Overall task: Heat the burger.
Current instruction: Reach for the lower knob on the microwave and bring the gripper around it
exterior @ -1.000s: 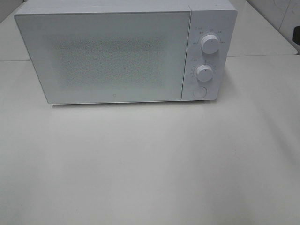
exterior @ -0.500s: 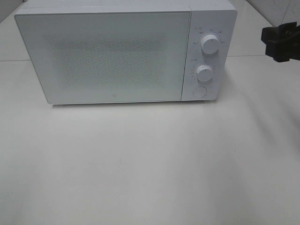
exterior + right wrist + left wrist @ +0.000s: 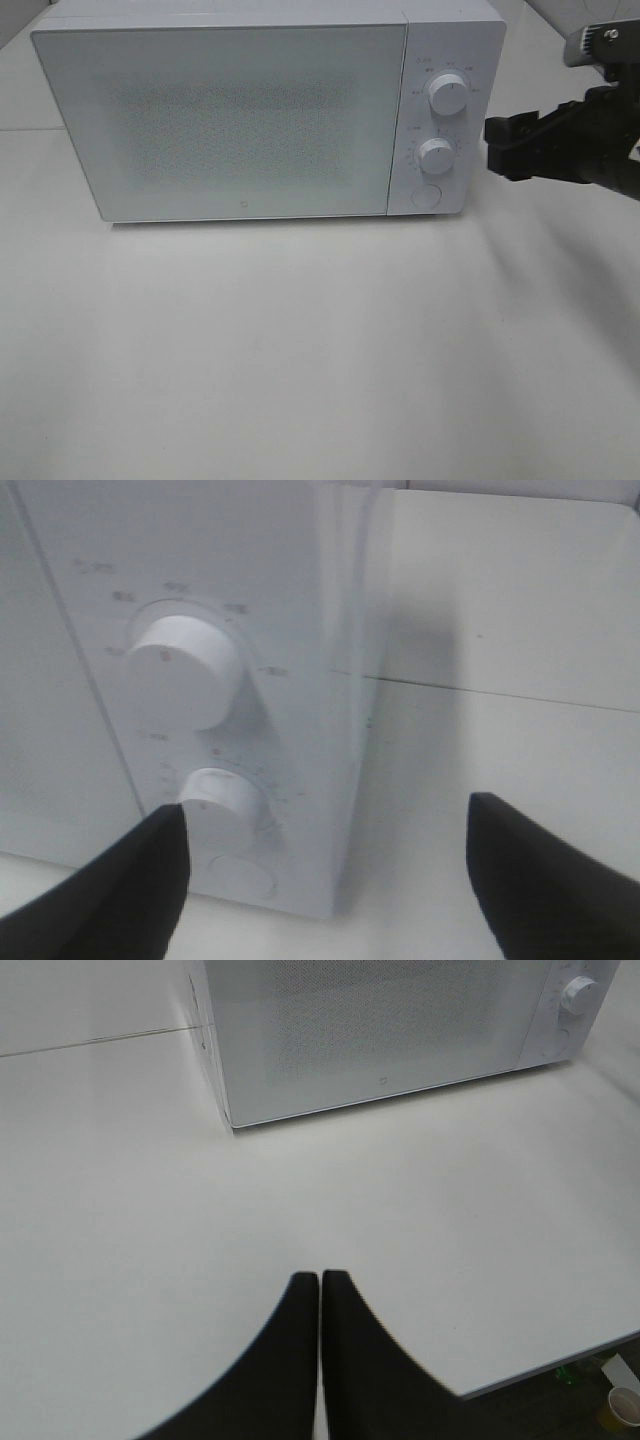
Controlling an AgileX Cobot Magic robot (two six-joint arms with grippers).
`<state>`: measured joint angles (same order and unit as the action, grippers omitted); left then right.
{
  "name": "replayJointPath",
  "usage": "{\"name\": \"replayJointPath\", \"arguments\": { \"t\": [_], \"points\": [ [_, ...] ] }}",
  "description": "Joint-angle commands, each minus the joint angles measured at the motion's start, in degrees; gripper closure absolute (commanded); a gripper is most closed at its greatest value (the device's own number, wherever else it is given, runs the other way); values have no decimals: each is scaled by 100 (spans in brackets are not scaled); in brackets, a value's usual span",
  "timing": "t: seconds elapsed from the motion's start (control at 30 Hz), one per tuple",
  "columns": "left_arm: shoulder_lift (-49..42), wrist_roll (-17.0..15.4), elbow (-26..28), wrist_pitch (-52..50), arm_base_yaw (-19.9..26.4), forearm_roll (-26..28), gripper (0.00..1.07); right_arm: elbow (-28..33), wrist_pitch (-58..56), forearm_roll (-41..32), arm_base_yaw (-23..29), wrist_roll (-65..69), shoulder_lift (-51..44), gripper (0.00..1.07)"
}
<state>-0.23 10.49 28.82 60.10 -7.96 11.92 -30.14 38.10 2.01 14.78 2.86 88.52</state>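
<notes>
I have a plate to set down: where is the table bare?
The table in front of the microwave is bare, from its door to the near edge. It is crowded only at the microwave's control-panel side, where the open right gripper hangs by the knobs.

Microwave [image 3: 250,110] sits at back of table [image 3: 300,350], w/ bare table in front. Door [image 3: 220,120] takes its L & middle, panel on R. Down the panel: knob 1 [image 3: 447,95], knob 2 [image 3: 436,156] below it, button [image 3: 427,196] lowest. R gripper [image 3: 492,147] just R of the panel (level w/ knob 2), apart from it. L gripper [image 3: 320,1278] over table in front of microwave, well apart.
</notes>
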Motion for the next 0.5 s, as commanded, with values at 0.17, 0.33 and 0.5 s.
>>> {"name": "replayJointPath", "arguments": {
  "t": [0.17, 0.33, 0.5],
  "points": [
    [-115, 17, -17, -63, 0, 63, 107, -11, 814, -928, 716, -286, 458, 37],
    [-115, 17, -17, -63, 0, 63, 107, -34, 1186, -1604, 1238, -854, 756, 37],
    [-115, 17, -17, -63, 0, 63, 107, -189, 1283, -1702, 1381, -968, 1123, 37]
  ]
}}
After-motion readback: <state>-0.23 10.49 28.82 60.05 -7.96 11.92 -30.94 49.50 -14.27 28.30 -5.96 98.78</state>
